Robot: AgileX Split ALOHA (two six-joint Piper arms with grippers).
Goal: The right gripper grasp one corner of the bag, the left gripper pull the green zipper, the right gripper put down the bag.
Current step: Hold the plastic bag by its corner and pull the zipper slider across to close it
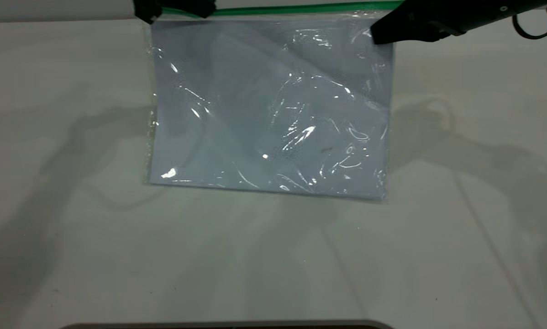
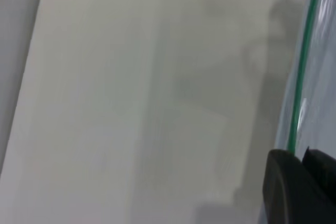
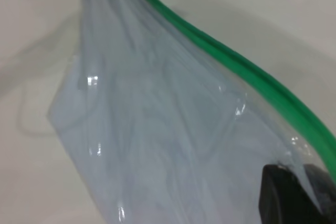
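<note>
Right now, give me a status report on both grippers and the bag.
Right gripper shut on bag corner. Left gripper at green zipper's far end, grip unclear. Nothing in the way.

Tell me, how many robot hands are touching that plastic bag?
2: the left hand at the bag's far left corner on the green zipper; the right hand gripping its far right corner.

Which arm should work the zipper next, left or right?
Probably left. The left hand sits at the green zipper's left end, while the right hand is pinching the bag's right corner, so it's occupied.
</note>
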